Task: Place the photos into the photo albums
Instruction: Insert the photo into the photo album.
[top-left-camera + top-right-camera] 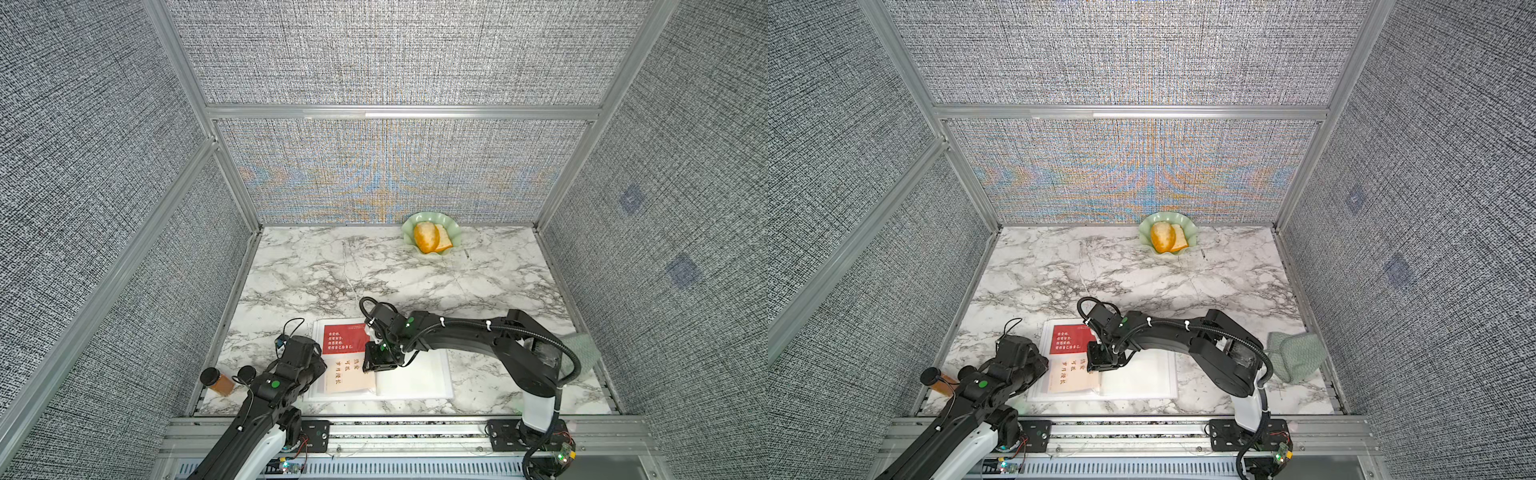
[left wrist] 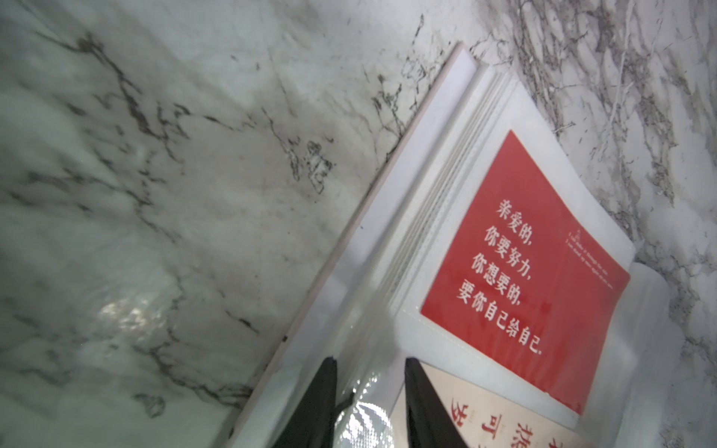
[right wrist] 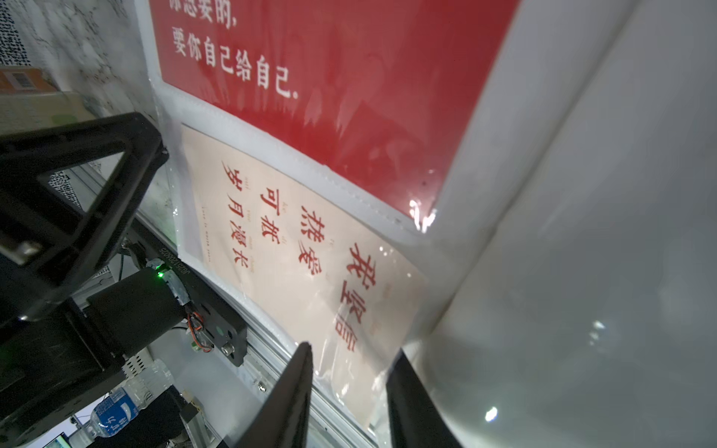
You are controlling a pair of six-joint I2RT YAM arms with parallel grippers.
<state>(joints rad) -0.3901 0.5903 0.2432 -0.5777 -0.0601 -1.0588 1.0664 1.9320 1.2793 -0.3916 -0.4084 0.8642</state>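
1. While the photo album [image 1: 415,376] lies open on the marble table [image 1: 415,282], sleeving is the step in hand.
2. Red photo [image 1: 343,338] fully sleeved; cream photo [image 1: 349,374] below it, seemingly part in.
3. Right gripper [image 3: 353,347] part-open astride cream photo's edge; left gripper [image 2: 370,358] part-open astride sleeve film [image 2: 361,391].
4. Next, likely: slide it home.

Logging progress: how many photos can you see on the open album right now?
2. A red photo sits in the far pocket of the album; a cream photo lies below it, on the same page. More may be hidden.
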